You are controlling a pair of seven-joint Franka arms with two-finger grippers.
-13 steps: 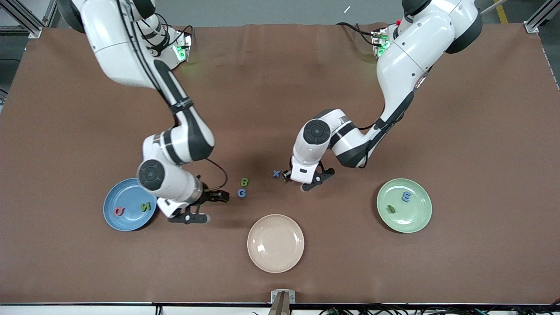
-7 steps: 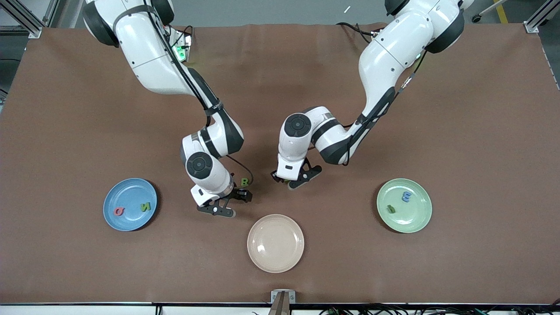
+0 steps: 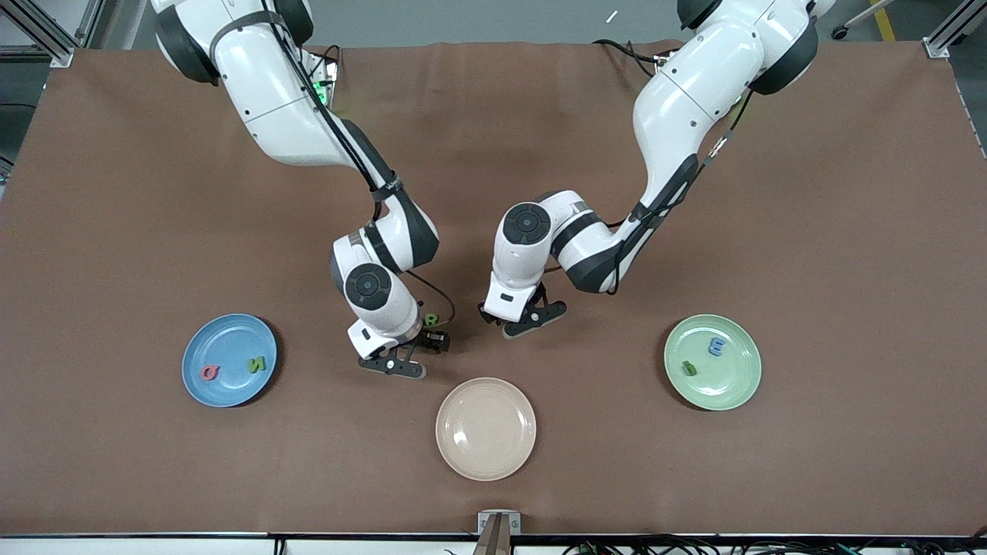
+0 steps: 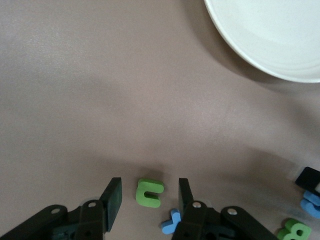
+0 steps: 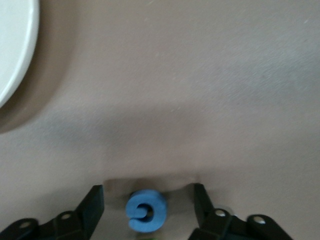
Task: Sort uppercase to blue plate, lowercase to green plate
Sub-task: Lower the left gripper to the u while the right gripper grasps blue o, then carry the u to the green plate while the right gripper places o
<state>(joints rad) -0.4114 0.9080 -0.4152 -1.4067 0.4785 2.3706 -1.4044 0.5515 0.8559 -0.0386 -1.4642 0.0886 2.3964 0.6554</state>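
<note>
My right gripper [image 3: 416, 353] is down at the table with a blue G [image 5: 146, 210] lying between its open fingers [image 5: 92, 202], gaps on both sides. A green B [image 3: 432, 317] lies just beside it. My left gripper [image 3: 509, 318] is low and open around a green n/u letter [image 4: 149, 192], without touching it. A blue x [image 4: 171, 221] lies partly under one finger [image 4: 186, 192]. The blue plate [image 3: 229, 339] holds a pink-red Q [image 3: 210, 373] and a green N [image 3: 257, 363]. On the green plate [image 3: 712, 389] lie a blue m [image 3: 716, 347] and a green d [image 3: 688, 368].
A beige plate [image 3: 486, 428] sits nearer to the front camera than both grippers, between the two coloured plates. The two grippers work close together at the table's middle. Brown cloth [image 3: 848, 231] covers the table.
My right arm swung from beside the blue plate to the table's middle and came down over the blue G. My left gripper shifted slightly and now hides the blue x in the front view.
</note>
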